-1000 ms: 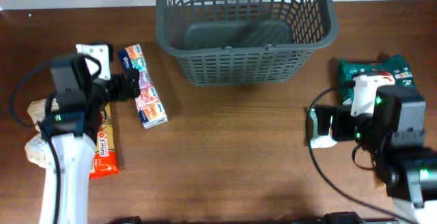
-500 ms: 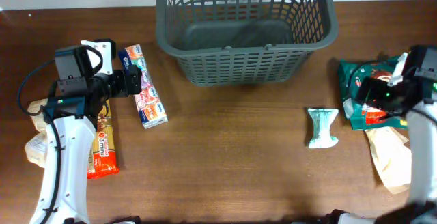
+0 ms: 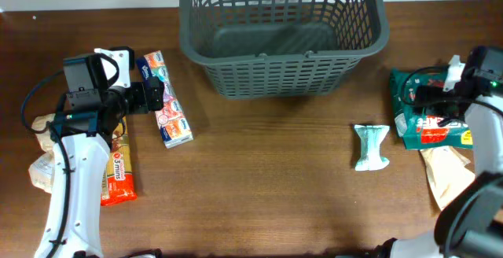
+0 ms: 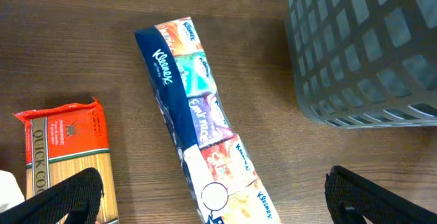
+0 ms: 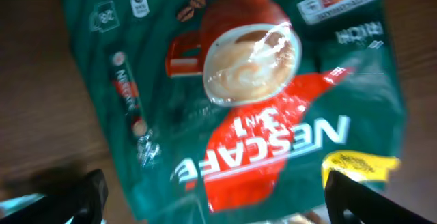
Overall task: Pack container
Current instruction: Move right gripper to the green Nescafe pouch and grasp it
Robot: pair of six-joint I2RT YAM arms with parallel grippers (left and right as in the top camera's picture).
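Note:
The dark grey slatted container (image 3: 283, 57) stands at the back centre, and its corner shows in the left wrist view (image 4: 369, 53). My left gripper (image 3: 157, 97) (image 4: 215, 200) is open, hovering over a long Kleenex tissue pack (image 3: 169, 112) (image 4: 198, 121). My right gripper (image 3: 424, 107) (image 5: 222, 200) is open above a green Nescafe bag (image 3: 428, 120) (image 5: 252, 94) at the right. A small pale green packet (image 3: 371, 146) lies on the table to the left of the bag.
An orange spaghetti pack (image 3: 118, 171) (image 4: 61, 142) lies left of the tissue pack. Pale bags (image 3: 39, 171) sit at the far left. A beige bag (image 3: 448, 179) lies in front of the Nescafe bag.
My right arm has moved right, from over the small pale packet to over the Nescafe bag, leaving the packet uncovered. My left arm shifted slightly and then held still.

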